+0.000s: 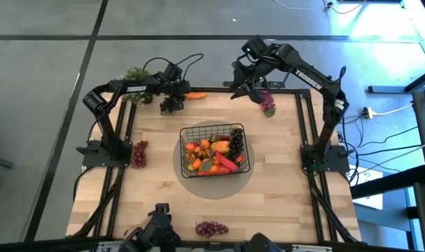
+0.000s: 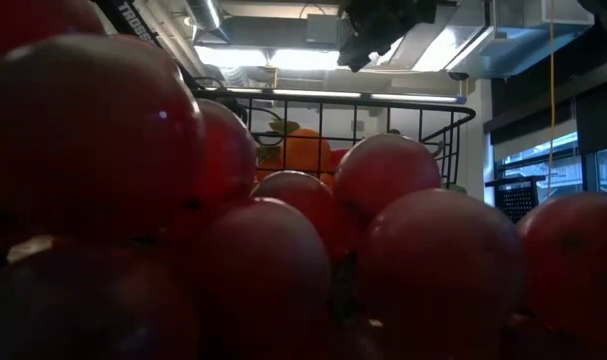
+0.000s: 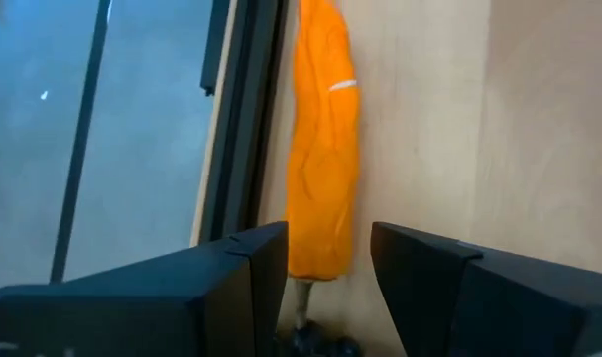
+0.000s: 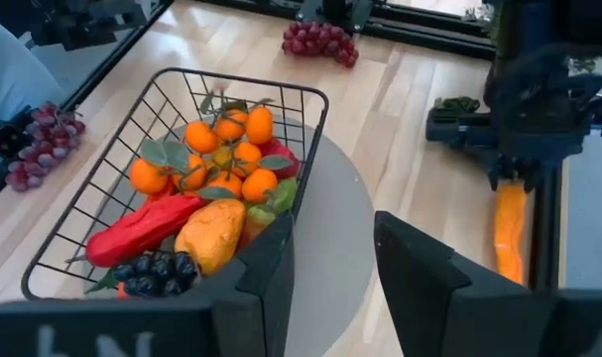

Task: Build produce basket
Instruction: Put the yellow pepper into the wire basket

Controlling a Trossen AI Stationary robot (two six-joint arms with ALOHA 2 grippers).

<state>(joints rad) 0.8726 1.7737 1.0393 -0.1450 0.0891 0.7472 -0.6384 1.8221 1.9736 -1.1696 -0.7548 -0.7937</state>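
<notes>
Carrot ahead of your left gripper

The carrot lies lengthwise away from the spread jaws, along the worktop's edge; your right gripper, also spread, waits farther off.

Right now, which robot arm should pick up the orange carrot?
Probably the left. Its hand is open right at the long orange carrot by the table's edge. The right hand hovers farther away.
</notes>
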